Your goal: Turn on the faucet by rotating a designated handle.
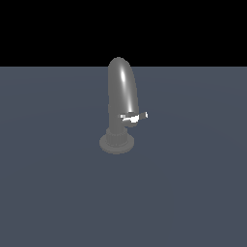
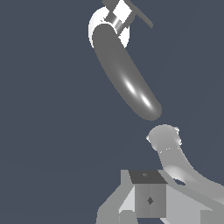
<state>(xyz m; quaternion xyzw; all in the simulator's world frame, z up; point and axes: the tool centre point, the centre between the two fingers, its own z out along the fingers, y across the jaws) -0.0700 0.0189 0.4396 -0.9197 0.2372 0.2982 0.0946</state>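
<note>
Faucet (image 1: 121, 96), tall glossy grey metal: approach its short silver-white lever handle (image 1: 135, 116) sideways, then push rotationally. Claw state cannot be told.

Faucet (image 1: 121, 96): glossy grey metal, smooth, with a bright streak of highlight along the spout; collar above the base finely ribbed, base duller.
Handle (image 1: 135, 116): polished silver-white metal, mirror-bright patches.
Ground (image 1: 48, 193): flat matt blue-grey, untextured.
Arm parts (image 2: 175, 153) in the wrist view: smooth pale grey, satin, plastic-like sheen.
</note>
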